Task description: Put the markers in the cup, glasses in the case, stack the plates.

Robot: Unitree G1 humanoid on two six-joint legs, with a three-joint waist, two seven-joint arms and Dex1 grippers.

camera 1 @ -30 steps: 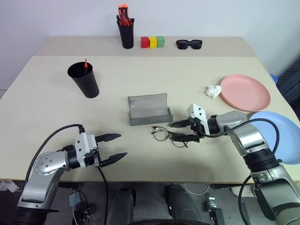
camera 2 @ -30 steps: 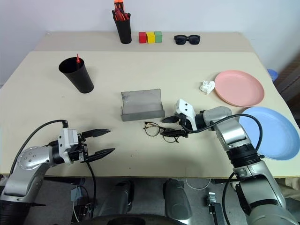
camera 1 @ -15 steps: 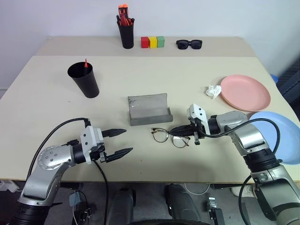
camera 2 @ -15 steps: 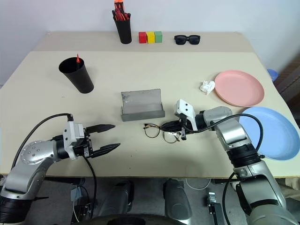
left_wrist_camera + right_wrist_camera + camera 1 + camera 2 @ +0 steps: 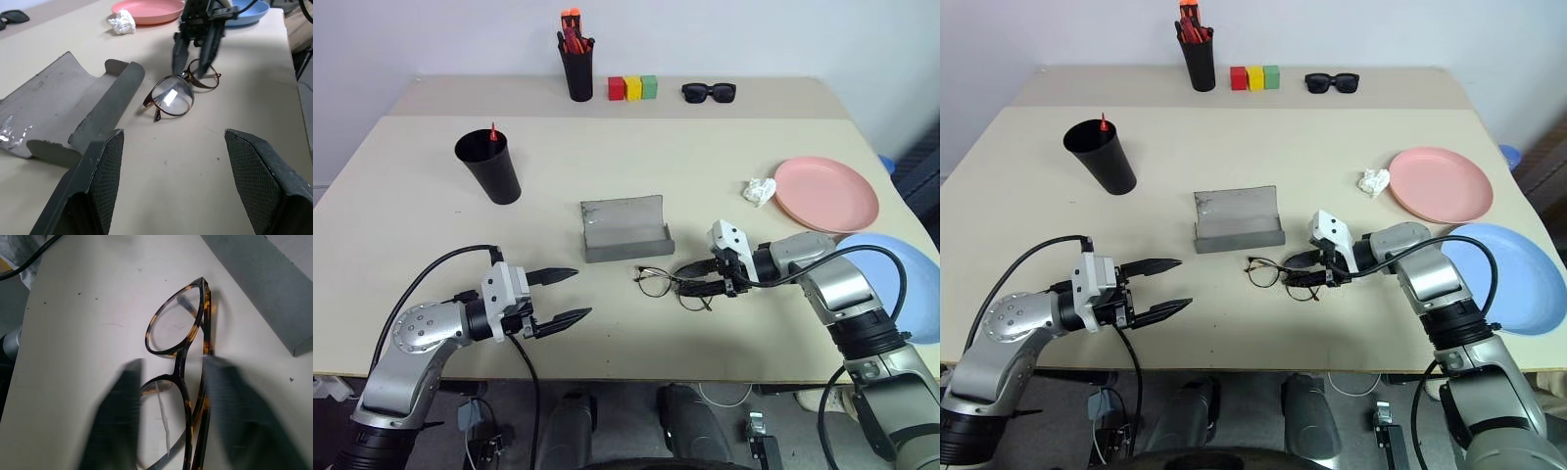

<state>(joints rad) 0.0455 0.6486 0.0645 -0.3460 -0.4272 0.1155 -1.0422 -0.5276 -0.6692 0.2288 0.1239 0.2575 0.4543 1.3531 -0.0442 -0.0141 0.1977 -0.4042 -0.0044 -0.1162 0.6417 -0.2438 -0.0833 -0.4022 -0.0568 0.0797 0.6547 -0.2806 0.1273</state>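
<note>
glasses [image 5: 672,287] flat on surface [image 5: 724,176], just in front of open case [image 5: 625,228] | right tool [image 5: 703,279] fingers apart, one each side of glasses | left tool [image 5: 563,297] fingers apart, holding nothing

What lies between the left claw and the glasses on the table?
Only bare tabletop separates the left claw from the glasses, as the left wrist view shows.

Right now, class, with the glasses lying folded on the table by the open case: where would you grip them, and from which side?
Grip the glasses at the bridge between the two lenses, coming down from above. They lie flat with the arms folded, so the thin frame offers the fingers two sides only there. The right gripper already hangs open at the lens nearest it; the case lies just behind.
</note>
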